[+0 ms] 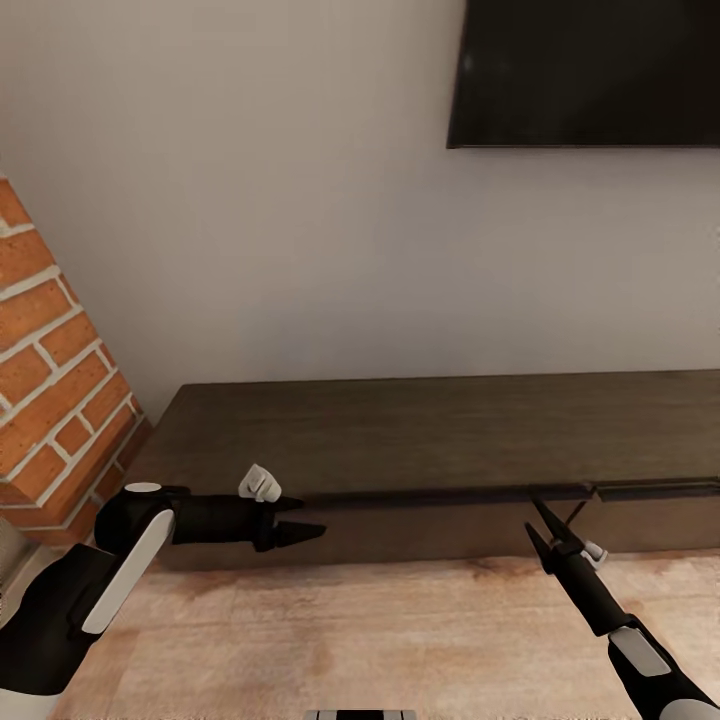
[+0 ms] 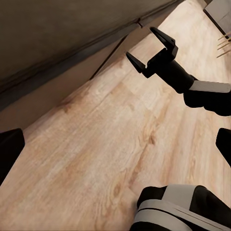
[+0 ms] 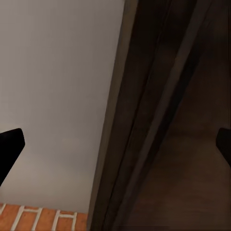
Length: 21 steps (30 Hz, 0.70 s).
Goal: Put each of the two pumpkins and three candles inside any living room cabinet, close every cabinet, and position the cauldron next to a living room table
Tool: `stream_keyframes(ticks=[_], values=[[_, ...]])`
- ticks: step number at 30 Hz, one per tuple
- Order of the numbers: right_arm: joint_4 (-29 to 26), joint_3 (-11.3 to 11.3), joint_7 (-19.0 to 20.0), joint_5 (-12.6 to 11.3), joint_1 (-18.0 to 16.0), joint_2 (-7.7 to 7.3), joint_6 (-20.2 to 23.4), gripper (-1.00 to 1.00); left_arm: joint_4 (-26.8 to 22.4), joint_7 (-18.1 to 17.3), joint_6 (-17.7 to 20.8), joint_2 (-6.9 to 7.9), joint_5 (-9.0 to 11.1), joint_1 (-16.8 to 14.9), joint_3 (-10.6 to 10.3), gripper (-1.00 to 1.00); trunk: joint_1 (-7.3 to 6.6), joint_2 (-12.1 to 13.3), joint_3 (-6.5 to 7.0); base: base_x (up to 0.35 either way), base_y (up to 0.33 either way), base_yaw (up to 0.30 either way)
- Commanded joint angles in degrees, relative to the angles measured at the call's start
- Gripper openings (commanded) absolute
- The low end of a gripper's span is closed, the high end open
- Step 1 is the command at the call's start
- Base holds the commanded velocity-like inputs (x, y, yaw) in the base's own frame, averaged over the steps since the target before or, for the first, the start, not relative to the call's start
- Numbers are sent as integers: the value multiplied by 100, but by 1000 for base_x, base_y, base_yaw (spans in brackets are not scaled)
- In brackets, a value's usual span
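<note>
Both grippers open and empty at the front of the cabinet (image 1: 440, 430); no pumpkins or candles in frame.

Right gripper (image 1: 543, 523): fingers spread, nothing between them, tips right at the upper edge of a drawer front just ahead of it; contact can't be confirmed. Left gripper (image 1: 298, 519): fingers parted, empty, pointing sideways toward the right gripper, hovering just in front of the cabinet's front face, above the wood floor (image 1: 350, 630). Cabinet runs along the wall (image 1: 300, 250) beyond both grippers; drawer fronts look shut. Brick column (image 1: 55, 370) sits past the left arm, beside the cabinet's end. Dark screen (image 1: 590, 70) is mounted on the wall above the right gripper.
</note>
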Motion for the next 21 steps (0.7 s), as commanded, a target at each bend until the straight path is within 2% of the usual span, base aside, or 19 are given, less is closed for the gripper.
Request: stream_keyframes(ticks=[1,2,8,11,12,16,17,19,21], values=[[4,-4,13,-32,-3,0,55,100,-1,-3,24,3,13,-4,-5,100,-2,-2,-5,-74,0,0],[5,-5,3,-26,-3,0,52,100,-1,-4,28,6,13,-4,-4,100,-2,-2,-5,-80,0,0],[-82,-20,-149,11,-17,59,100,100,1,-14,-81,-190,-169,61,-198,100,-2,-2,-5,-38,0,0],[-179,-118,-150,-10,-20,70,197,100,1,-15,-96,-286,-195,70,-295,100,-2,-2,-5,-8,0,0],[-232,-167,-158,-13,-20,69,473,100,1,-15,-97,-314,-197,71,-412,100,-2,-2,-5,-4,0,0],[-309,-229,-293,-19,-31,59,878,100,1,-16,-106,-328,-204,73,-431,100,-2,-2,-5,-2,0,0],[-317,-265,-391,-33,-34,66,921,100,1,-16,-108,-331,-207,74,-434,100,-2,-2,-5,0,0,0],[-323,-546,-496,-190,-37,80,961,100,1,-16,-110,-333,-209,74,-437,100,-2,-2,-5,0,0,0],[-319,-702,-507,-301,-36,89,972,100,1,-16,-113,-331,-208,74,-438,100,-2,-2,-5,0,0,0]])
